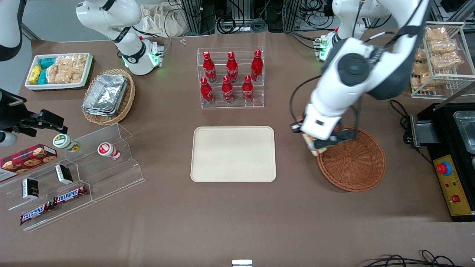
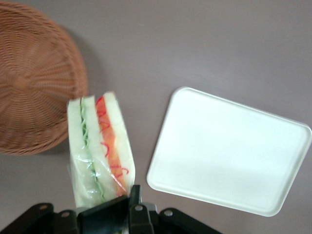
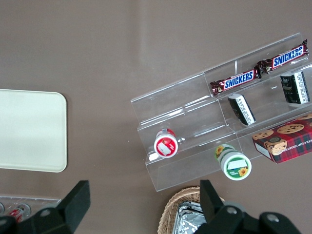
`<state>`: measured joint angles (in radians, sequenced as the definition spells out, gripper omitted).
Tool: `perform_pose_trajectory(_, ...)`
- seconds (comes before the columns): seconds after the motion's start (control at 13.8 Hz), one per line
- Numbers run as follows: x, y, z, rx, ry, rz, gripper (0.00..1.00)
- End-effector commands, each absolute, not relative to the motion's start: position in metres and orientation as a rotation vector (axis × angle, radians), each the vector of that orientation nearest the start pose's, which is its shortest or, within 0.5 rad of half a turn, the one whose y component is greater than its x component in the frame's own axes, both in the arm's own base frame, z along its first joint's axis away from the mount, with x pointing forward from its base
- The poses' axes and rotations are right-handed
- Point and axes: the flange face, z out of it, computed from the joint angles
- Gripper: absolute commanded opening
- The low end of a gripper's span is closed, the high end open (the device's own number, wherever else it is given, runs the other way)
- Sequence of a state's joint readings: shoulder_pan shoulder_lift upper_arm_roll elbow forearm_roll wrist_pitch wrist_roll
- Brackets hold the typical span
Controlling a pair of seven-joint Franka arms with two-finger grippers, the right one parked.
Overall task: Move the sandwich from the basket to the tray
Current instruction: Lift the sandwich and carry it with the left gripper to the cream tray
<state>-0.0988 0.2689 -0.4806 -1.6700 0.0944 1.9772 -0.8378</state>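
Observation:
My left gripper (image 1: 318, 144) is shut on the sandwich (image 1: 314, 147), a wrapped wedge of white bread with green and orange-red filling. It holds the sandwich in the air over the rim of the round reddish-brown basket (image 1: 356, 167), on the side nearest the tray. In the left wrist view the sandwich (image 2: 100, 146) hangs from the gripper (image 2: 114, 212) above bare table, between the basket (image 2: 29, 78) and the tray (image 2: 229, 151). The basket holds nothing. The cream tray (image 1: 233, 154) lies flat mid-table with nothing on it.
A clear rack of red bottles (image 1: 232, 78) stands farther from the camera than the tray. A black control box with a red button (image 1: 451, 174) sits beside the basket. A wire rack of snacks (image 1: 441, 55), a tan foil-container basket (image 1: 107, 96) and an acrylic snack shelf (image 1: 74, 170) are also on the table.

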Motion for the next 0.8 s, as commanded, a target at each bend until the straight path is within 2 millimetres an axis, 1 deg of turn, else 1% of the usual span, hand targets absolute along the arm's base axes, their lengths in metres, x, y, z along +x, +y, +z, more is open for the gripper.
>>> perform_pose_trajectory(0.0,0.549,-0.376,0.427,-3.188,-0.113,-0.145,0.00)
perform_pose_trajectory(0.14,0.545,-0.406,0.386,-3.187,-0.004,-0.191,0.00)
perform_pose_trajectory(0.22,0.536,-0.426,0.367,-3.196,0.070,-0.205,0.00)
perform_pose_trajectory(0.36,0.538,-0.436,0.327,-3.218,0.104,-0.193,0.00)
perform_pose_trajectory(0.51,0.537,-0.442,0.295,-3.250,0.127,-0.168,0.00)
perform_pose_trajectory(0.65,0.535,-0.444,0.274,-3.258,0.191,-0.153,0.00)
perform_pose_trajectory(0.72,0.535,-0.442,0.269,-3.252,0.266,-0.151,0.01)
